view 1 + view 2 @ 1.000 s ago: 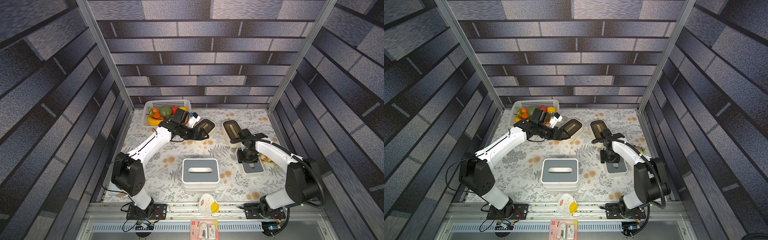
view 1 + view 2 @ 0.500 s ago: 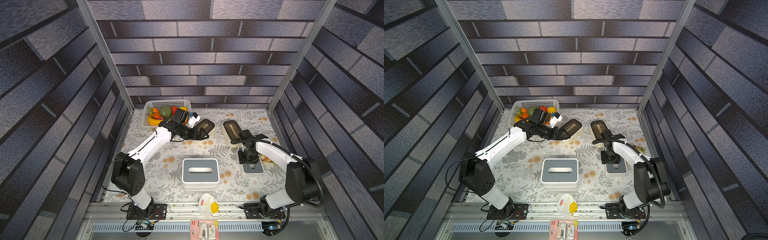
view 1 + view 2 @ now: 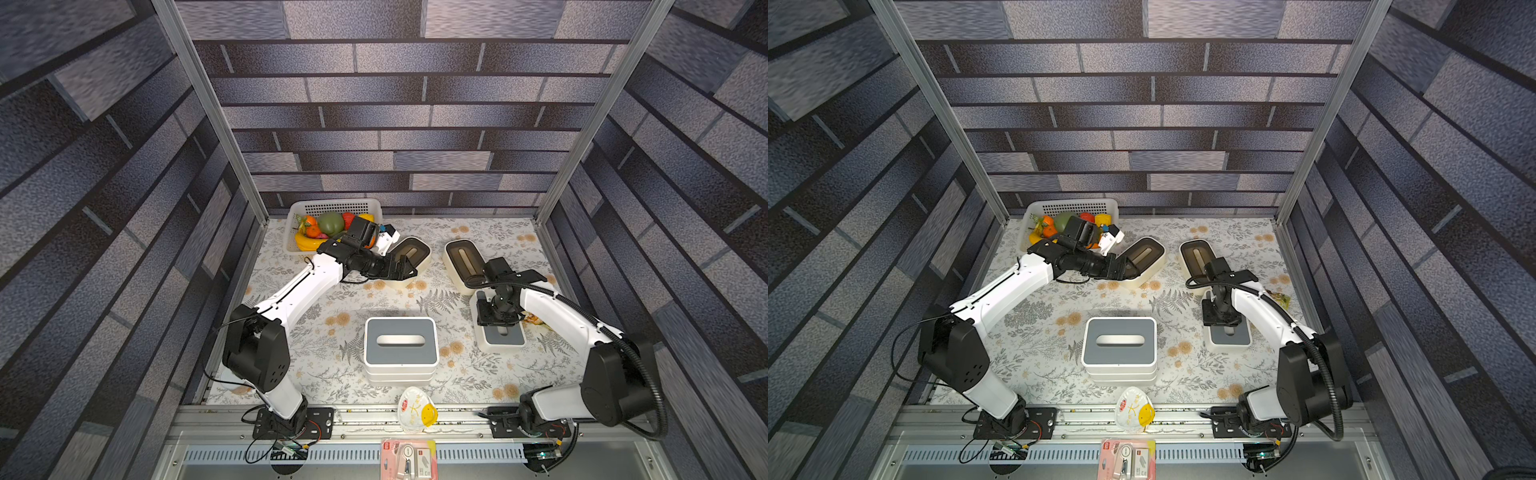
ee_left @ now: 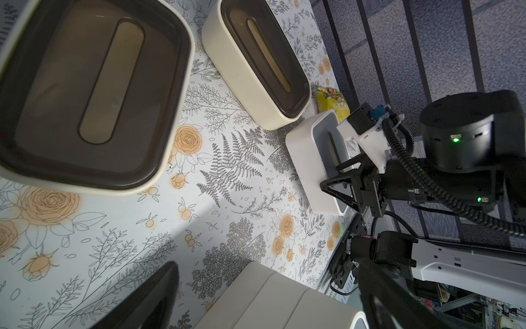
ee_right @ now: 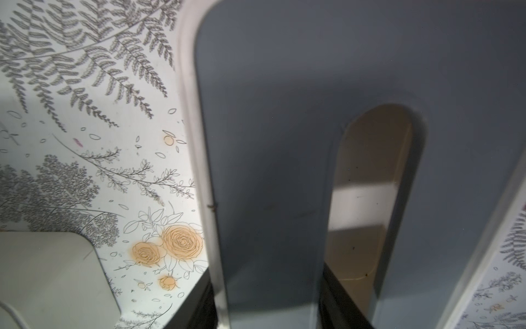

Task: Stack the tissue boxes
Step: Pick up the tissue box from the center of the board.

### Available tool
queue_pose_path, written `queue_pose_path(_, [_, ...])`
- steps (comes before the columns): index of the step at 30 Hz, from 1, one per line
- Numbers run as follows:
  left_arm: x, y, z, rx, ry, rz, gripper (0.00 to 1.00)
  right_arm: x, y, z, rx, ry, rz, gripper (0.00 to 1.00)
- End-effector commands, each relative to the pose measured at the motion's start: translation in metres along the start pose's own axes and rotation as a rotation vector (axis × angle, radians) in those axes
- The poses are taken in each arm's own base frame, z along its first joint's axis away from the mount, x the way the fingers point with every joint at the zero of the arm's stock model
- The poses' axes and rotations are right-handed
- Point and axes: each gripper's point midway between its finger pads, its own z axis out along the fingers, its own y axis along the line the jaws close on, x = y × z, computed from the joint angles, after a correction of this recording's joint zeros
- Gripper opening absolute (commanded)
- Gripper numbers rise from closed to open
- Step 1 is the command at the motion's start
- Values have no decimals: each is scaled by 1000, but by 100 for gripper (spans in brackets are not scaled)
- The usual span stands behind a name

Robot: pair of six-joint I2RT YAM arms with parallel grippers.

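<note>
Right jaws: they have just pinched shut. On the right arm (image 3: 552, 309) they now grip the grey-lid box (image 3: 505, 338). One finger (image 5: 338, 307) is down in the slot of the lid and the other is outside the side wall.
Grey-lid box: it is held just off the bench (image 3: 324, 361), on the right side. It is near the stack (image 3: 401, 343) but not touching it. It has just started to lift.
Left jaws: no change. On the left arm (image 3: 299, 291) they stay wide open at the near end of a cream box (image 3: 415, 251) and grip nothing.
Stack: three white boxes piled in the middle of the bench, with a grey lid on top.
Other cream box: it (image 3: 463, 259) stands at the back, just behind the right arm.
What it means: the grab looks done. The next job is likely to lift this box higher and carry it onto the stack.
Watch out: the grip is on one side only, so the box may tip when it goes up.
</note>
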Motion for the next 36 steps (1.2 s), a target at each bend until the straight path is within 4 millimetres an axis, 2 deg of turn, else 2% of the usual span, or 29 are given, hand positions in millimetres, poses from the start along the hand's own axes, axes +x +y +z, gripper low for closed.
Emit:
queue_pose_path(1, [-7, -5, -23, -41, -60, 57, 100, 1, 5, -14, -38, -25, -12, 44])
queue_pose_path(9, [-14, -5, -50, -123, -144, 125, 100, 4, 12, -34, -84, -48, -9, 44])
queue_pose_path(11, [-16, -11, -58, -80, -180, 129, 100, 5, 14, -41, -103, -54, -11, 44])
queue_pose_path(14, [-18, -7, -75, 2, -235, 35, 100, 6, 17, -49, -123, -68, -20, 44])
queue_pose_path(16, [-15, 2, -89, 51, -271, -38, 100, 8, 18, -53, -130, -72, -24, 44])
queue_pose_path(18, [-6, 12, -98, 82, -278, -85, 100, 12, 18, -55, -134, -66, -30, 43])
queue_pose_path(21, [13, 16, -106, 127, -247, -133, 100, 7, 20, -70, -141, -99, -42, 43])
queue_pose_path(29, [59, 25, -101, 120, -196, -168, 100, 11, 15, -85, -112, -89, -82, 44])
queue_pose_path(32, [69, 34, -102, 78, -226, -177, 100, 8, 15, -94, -112, -102, -98, 44])
queue_pose_path(36, [75, 29, -108, 74, -236, -132, 100, 4, 15, -103, -96, -95, -131, 43])
